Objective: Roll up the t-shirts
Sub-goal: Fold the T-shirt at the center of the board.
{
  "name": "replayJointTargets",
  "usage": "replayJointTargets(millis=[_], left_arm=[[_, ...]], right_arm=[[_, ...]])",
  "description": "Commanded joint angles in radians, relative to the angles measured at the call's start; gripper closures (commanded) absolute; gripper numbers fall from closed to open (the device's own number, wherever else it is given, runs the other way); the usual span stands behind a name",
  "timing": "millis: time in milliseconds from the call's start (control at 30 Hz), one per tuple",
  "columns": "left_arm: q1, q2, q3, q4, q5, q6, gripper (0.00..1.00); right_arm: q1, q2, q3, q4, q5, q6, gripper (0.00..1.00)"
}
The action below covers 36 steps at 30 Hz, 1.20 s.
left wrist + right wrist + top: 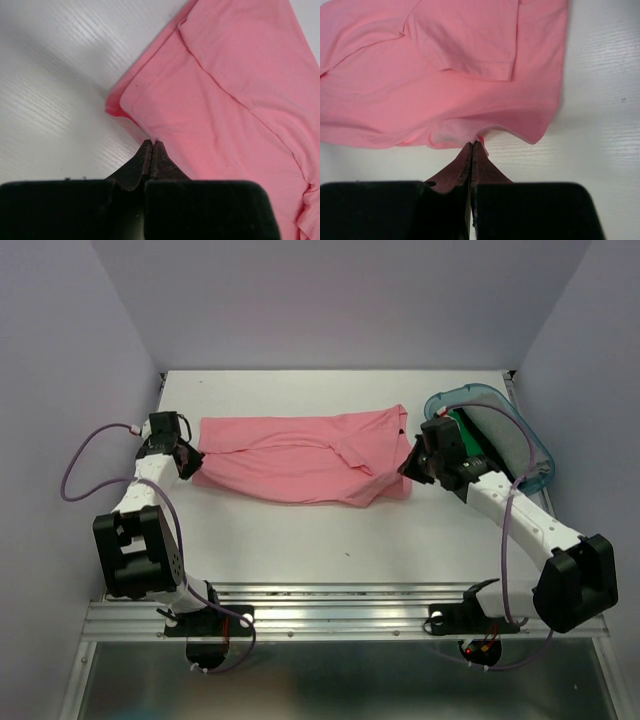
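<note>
Top external view: shows the salmon-pink t-shirt point(300, 458) lying crosswise on the middle of the white desk point(330, 540), left claw point(188, 464) at its left end, right claw point(407, 468) at its right end. Wrist views: show each claw pressed together, pinching the shirt's edge, cloth puckered up at the right claw's tips. Far right, just beyond the right claw: a translucent teal tub point(478, 390) holding green cloth point(463, 424).

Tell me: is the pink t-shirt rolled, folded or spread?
Folded, not rolled: the pink t-shirt lies flat, its layers overlapping along a lengthwise crease.
</note>
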<state>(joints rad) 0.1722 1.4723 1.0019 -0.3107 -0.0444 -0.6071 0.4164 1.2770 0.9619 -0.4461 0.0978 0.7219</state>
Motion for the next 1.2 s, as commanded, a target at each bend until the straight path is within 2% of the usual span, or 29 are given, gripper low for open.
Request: replayJointTargets(millis=[0, 367, 800, 1167], left_arm=[[0.006, 0.02, 0.061, -0.001, 0.014, 0.003, 1.0], [0.007, 0.083, 0.164, -0.005, 0.006, 0.009, 1.0], [0.021, 0.129, 0.202, 0.021, 0.018, 0.01, 1.0], [0.023, 0.169, 0.245, 0.019, 0.012, 0.023, 1.0]], right_arm=[[-0.013, 0.031, 0.087, -0.011, 0.042, -0.076, 0.99], [-0.056, 0.131, 0.205, -0.008, 0.095, -0.139, 0.99], [-0.094, 0.257, 0.337, 0.02, 0.091, -0.203, 0.99], [-0.103, 0.329, 0.376, 0.047, 0.074, -0.22, 0.99]])
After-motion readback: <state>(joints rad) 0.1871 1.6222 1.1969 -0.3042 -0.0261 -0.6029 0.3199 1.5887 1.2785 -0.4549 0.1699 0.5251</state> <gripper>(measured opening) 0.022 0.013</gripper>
